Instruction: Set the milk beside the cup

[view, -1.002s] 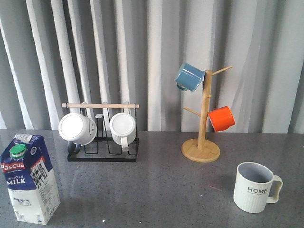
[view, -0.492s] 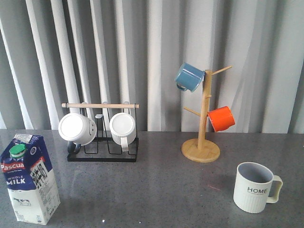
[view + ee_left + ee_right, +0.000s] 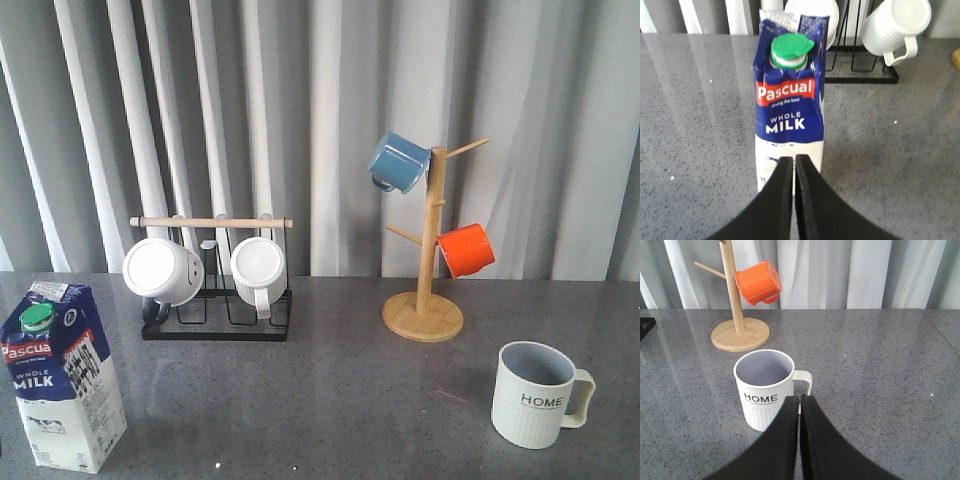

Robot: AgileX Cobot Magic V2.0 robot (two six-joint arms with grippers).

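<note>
The milk [image 3: 62, 378], a tall blue-and-white carton with a green cap, stands upright at the table's front left. The left wrist view shows it [image 3: 790, 95] just beyond my left gripper [image 3: 794, 159], which is shut and empty, its tips in front of the carton's lower face. The cup [image 3: 536, 394], a cream mug lettered "HOME", stands at the front right. The right wrist view shows it [image 3: 765, 385] just beyond my right gripper [image 3: 799, 399], which is shut and empty. Neither gripper shows in the front view.
A black wire rack [image 3: 215, 305] with a wooden bar holds two white mugs [image 3: 163, 271] at the back left. A wooden mug tree [image 3: 427, 260] holds a blue mug [image 3: 398, 163] and an orange mug [image 3: 467, 249] at the back right. Grey curtains hang behind.
</note>
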